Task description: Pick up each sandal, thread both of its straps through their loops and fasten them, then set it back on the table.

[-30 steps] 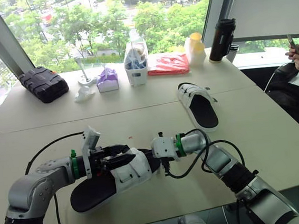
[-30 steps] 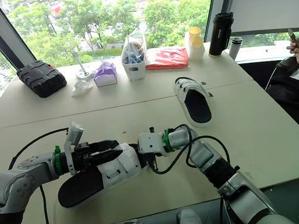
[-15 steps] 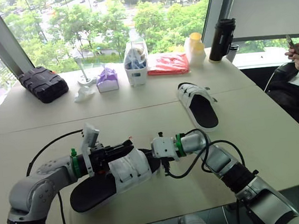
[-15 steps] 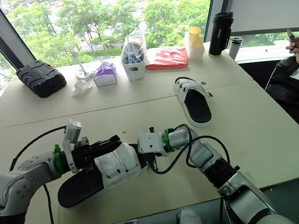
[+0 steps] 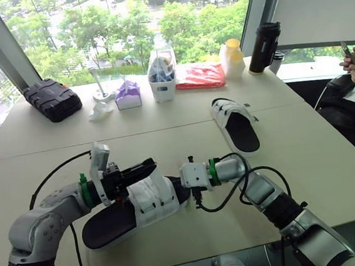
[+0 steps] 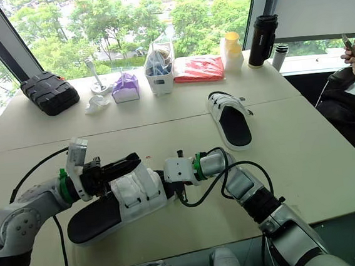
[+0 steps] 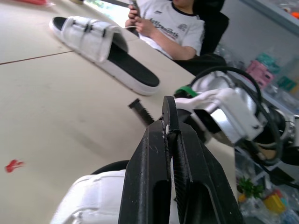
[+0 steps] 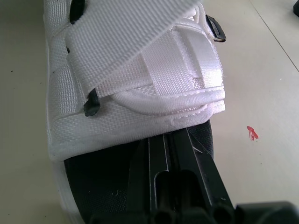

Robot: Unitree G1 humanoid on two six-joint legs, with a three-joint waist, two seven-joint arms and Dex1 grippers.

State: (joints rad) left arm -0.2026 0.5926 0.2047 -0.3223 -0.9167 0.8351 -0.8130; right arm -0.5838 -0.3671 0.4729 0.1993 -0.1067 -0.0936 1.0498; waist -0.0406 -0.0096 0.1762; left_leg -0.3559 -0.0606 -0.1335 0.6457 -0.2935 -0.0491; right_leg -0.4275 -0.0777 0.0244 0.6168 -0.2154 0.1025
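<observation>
**Head views:** The near sandal (image 5: 111, 224) lies on the bench (image 5: 182, 117) in the lower left of the frame, toe toward the centre. The left end effector (image 5: 142, 169) hovers just over its white upper (image 5: 152, 195). The right end effector (image 5: 180, 188) enters the toe opening from the centre. The second sandal (image 5: 236, 124) lies well apart, right of centre.

**Left wrist view:** The fingers (image 7: 156, 158) are pressed together with the end of a white strap between them. The white upper sits below them at the lower left.

**Right wrist view:** The right fingers (image 8: 175, 154) are together. They are wedged under the upper's front edge onto the black footbed (image 8: 107, 186) and clamped on nothing. A broad strap (image 8: 140, 32) is pulled up over the upper, and a black loop (image 8: 215, 28) shows at the upper right. Whether the strap passes through it cannot be told.

**Risk:** The sandal appears pinned, not gripped, so a pull on the strap would likely swing or drag it. The left tips, closed as they are, hold the webbing and are pulling it up.
</observation>
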